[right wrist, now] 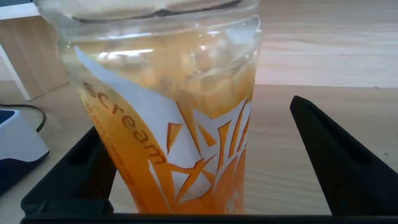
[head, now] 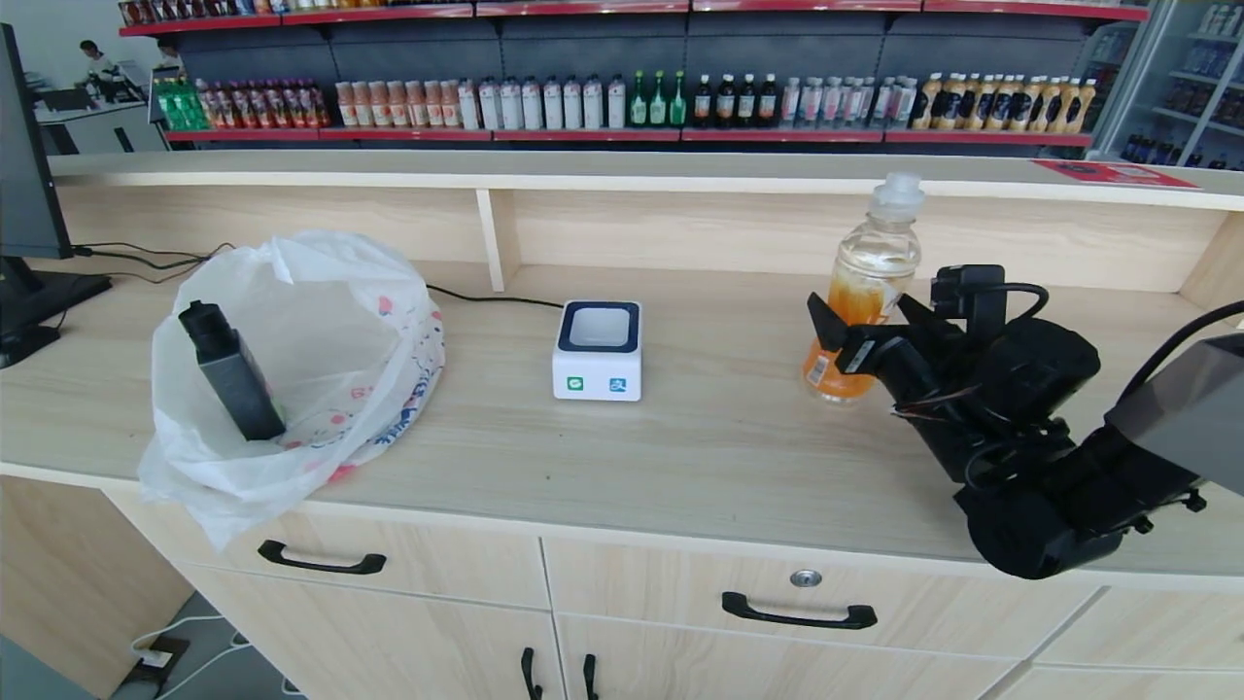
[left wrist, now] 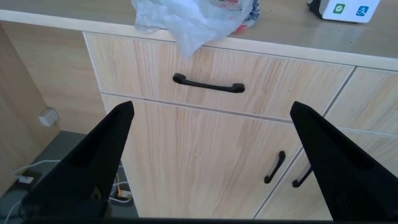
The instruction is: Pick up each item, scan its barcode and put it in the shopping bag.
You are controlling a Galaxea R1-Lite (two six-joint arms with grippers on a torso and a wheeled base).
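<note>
An orange drink bottle (head: 872, 261) with a white cap stands upright on the wooden counter (head: 700, 437), right of centre. My right gripper (head: 860, 313) is open, with one finger on each side of the bottle's lower half. Up close, the bottle (right wrist: 180, 93) sits between the right gripper's (right wrist: 199, 168) fingers, with a gap on one side. The white shopping bag (head: 330, 321) lies open on the counter's left and holds a dark grey bottle (head: 231, 374). A white barcode scanner (head: 597, 350) sits mid-counter. My left gripper (left wrist: 211, 162) is open and empty, at about counter level, facing the drawers.
A monitor (head: 24, 194) stands at the counter's far left with cables behind the bag. A raised wooden ledge (head: 680, 175) runs along the back of the counter. The drawer handle (left wrist: 208, 84) and the bag's edge (left wrist: 186, 18) hang over the front.
</note>
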